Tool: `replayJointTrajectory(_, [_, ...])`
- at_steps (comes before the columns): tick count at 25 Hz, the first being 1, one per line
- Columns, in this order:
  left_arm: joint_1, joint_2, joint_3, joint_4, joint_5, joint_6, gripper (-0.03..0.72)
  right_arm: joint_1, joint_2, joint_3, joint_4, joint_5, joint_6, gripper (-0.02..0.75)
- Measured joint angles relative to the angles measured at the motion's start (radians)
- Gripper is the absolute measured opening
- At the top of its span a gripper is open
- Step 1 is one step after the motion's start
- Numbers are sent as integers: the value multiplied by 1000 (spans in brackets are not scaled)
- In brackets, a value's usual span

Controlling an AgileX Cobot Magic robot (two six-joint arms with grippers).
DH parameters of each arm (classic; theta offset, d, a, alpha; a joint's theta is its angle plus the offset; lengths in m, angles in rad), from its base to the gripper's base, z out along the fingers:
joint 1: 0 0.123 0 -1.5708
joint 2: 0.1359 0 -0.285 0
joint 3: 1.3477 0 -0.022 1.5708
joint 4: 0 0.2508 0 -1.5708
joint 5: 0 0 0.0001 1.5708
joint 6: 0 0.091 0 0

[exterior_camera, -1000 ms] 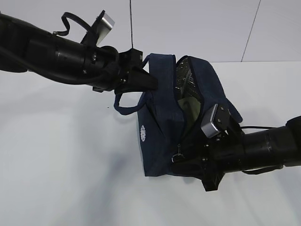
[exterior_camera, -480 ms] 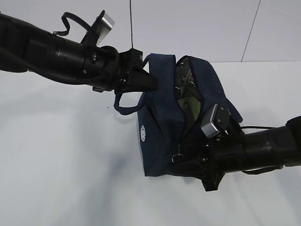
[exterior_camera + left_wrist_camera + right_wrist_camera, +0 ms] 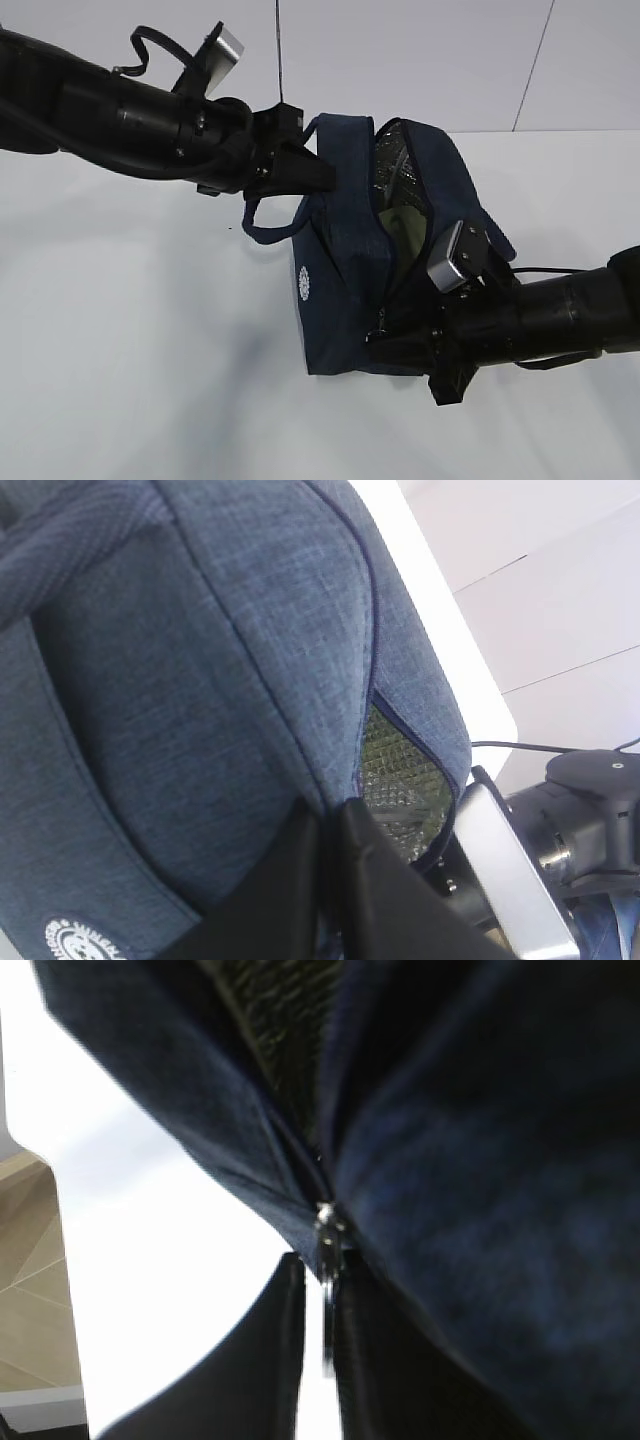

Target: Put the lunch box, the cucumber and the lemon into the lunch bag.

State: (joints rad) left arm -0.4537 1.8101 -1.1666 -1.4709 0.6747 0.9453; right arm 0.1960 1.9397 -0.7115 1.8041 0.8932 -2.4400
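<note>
The lunch bag (image 3: pixel 380 250) stands on the table with its mouth open, while the left gripper (image 3: pixel 325 880) pinches its fabric and the right gripper (image 3: pixel 320 1340) clamps the zipper ring (image 3: pixel 327 1310); cucumber and lemon are not visible.

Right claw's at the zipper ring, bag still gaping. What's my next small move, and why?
Probably draw the ring along the zipper to open the bag further: the right claw pinches the ring, the left claw clamps the bag's fabric, and the mouth gapes, showing the silver lining.
</note>
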Motion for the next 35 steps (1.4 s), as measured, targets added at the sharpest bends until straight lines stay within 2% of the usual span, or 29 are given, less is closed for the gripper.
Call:
replayJointTrajectory(4, [0, 0, 0, 0, 0, 0, 13, 0, 0, 0, 0, 0, 0, 61])
replayJointTrajectory(16, [0, 0, 0, 0, 0, 0, 13, 0, 0, 0, 2, -2, 0, 51])
replayJointTrajectory(19, [0, 0, 0, 0, 0, 0, 13, 0, 0, 0, 2, -2, 5, 7])
replayJointTrajectory(27, [0, 0, 0, 0, 0, 0, 13, 0, 0, 0, -5, -2, 10, 7])
replayJointTrajectory(35, [0, 0, 0, 8, 4, 0, 13, 0, 0, 0, -122, -9, 104, 7])
